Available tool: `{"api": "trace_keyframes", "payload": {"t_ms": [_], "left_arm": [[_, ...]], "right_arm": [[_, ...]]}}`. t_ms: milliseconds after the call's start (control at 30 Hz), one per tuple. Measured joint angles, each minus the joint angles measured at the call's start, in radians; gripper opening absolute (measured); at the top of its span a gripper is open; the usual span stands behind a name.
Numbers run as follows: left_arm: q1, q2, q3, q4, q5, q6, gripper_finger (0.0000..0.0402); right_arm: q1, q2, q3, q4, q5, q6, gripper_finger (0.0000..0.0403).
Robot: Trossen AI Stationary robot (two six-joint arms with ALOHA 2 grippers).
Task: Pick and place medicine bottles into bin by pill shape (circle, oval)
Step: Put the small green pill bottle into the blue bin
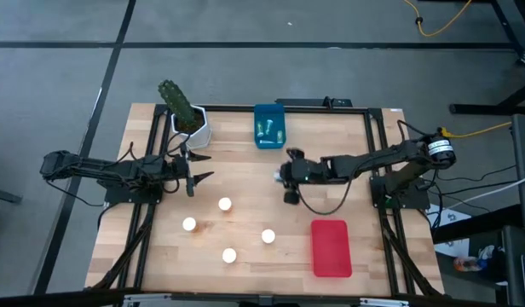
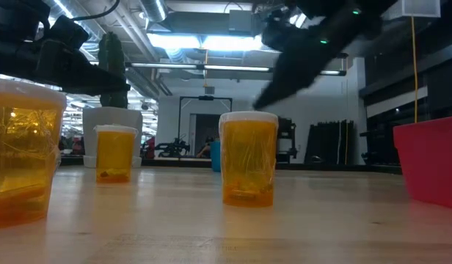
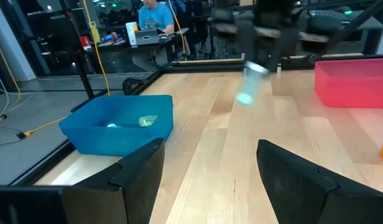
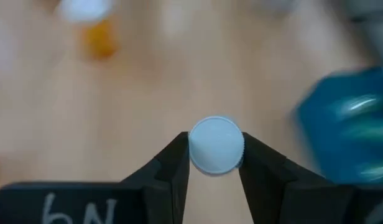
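Note:
My right gripper [image 1: 282,178] is over the table's middle, near the blue bin [image 1: 269,126], and is shut on a small pale greenish bottle [image 3: 249,79]. My left gripper [image 1: 194,179] is open and empty, level above the table's left half; its fingers show in the left wrist view [image 3: 210,148]. Several orange bottles with white caps stand upright on the table [image 1: 225,204] [image 1: 189,224] [image 1: 268,235]; the low view shows them too [image 2: 248,158]. Pale bottles lie in the blue bin [image 3: 142,121]. The red bin [image 1: 331,247] stands near the front right. My right gripper pinches the bottle's round white cap [image 4: 199,149] by its ribbed rim between its two fingers. The fingers point downward at a slant. The bottle's body [image 3: 251,73] hangs tilted below the fingers, clear of the table.
A white pot with a green cactus [image 1: 188,119] stands at the far left, beside my left gripper. Black rails run along the table's edges. Beyond the table a person sits at a desk [image 3: 155,15].

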Motion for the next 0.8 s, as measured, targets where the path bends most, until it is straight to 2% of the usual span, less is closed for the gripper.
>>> {"api": "trace_keyframes", "payload": {"t_ms": [100,200,367,500,633,667,800], "left_arm": [[0.000,0.000,0.000,0.000,0.000,0.000,0.0247],[0.000,0.000,0.000,0.000,0.001,-0.001,0.0247],[0.000,0.000,0.000,0.000,0.001,-0.001,0.0247],[0.000,0.000,0.000,0.052,0.017,-0.042,0.0247],[-0.010,0.002,0.027,0.104,0.198,-0.093,0.0247],[-0.020,0.011,0.042,0.105,0.211,-0.103,0.0247],[-0.090,0.111,0.103,0.090,0.141,-0.062,0.0247]], "right_arm": [[-0.041,0.000,0.017,0.109,0.115,-0.081,0.0121],[-0.100,0.000,0.018,0.204,0.145,-0.132,0.0121],[-0.212,0.000,0.018,0.263,0.064,-0.127,0.0122],[-0.295,0.008,0.017,0.280,0.042,-0.087,0.0122],[-0.363,0.012,0.017,0.291,-0.093,-0.033,0.0122],[-0.375,0.013,0.017,0.297,-0.116,-0.028,0.0122],[-0.411,0.013,0.017,0.304,-0.148,-0.021,0.0122]]}}
